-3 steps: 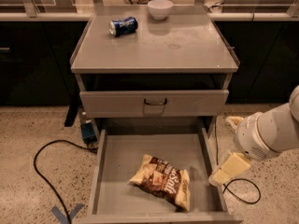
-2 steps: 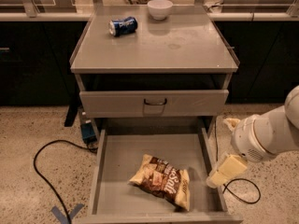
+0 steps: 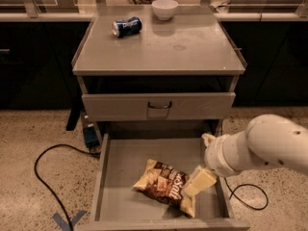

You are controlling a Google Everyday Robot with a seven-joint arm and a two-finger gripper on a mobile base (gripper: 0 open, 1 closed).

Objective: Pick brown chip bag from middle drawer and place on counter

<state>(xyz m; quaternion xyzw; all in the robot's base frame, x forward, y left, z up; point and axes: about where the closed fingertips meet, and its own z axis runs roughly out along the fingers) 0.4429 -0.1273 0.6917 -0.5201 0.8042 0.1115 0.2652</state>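
The brown chip bag (image 3: 162, 186) lies crinkled on the floor of the open middle drawer (image 3: 120, 177), near its centre, with tan ends and a dark brown middle. My gripper (image 3: 198, 183) comes in from the right on a thick white arm and hangs just over the bag's right end, its pale fingers (image 3: 202, 179) pointing down and to the left. The grey counter (image 3: 159, 44) tops the cabinet above the drawers.
A dented blue soda can (image 3: 126, 26) and a white bowl (image 3: 164, 8) stand at the back of the counter. The drawer above has a closed front with a dark handle (image 3: 160, 105). A black cable (image 3: 48, 177) loops on the speckled floor at left, another at right.
The arm has moved left and down into the drawer. The gripper went from the drawer's right wall to the right end of the chip bag. The bag has not moved.
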